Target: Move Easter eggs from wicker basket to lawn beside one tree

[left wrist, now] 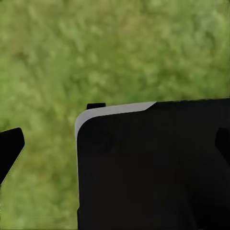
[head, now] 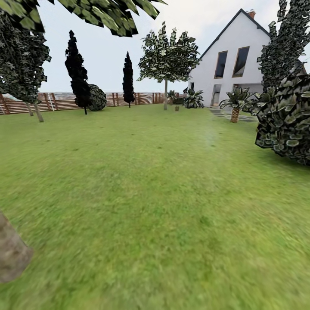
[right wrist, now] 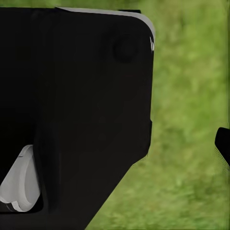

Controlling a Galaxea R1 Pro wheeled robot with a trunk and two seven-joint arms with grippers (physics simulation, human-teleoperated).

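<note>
From the head view, the robot looks out over the lawn (head: pixel 146 189), a wide stretch of green grass running back to a brown slatted fence (head: pixel 56 101) and a white house (head: pixel 232 60) at the far right; a tree (head: pixel 167 60) with a slim pale trunk and a leafy crown stands far ahead near the middle, and a thick grey-brown trunk (head: pixel 12 254) rises close by at the left edge, so by that view the left arm's side is the nearer to a tree. Two dark cypresses (head: pixel 77 71) and a short palm (head: pixel 235 105) stand well back, and neither the wicker basket nor any egg can be made out, so which way they lie from either claw cannot be told. In the left wrist view, a black housing (left wrist: pixel 153 167) of the robot hangs over grass, with dark finger tips (left wrist: pixel 10 146) at both edges, which suggests the left claw stands apart and empty. The right wrist view has a black body (right wrist: pixel 76 110) over grass and one dark tip (right wrist: pixel 223 146) at the edge; whether that claw is apart or together cannot be told
</note>
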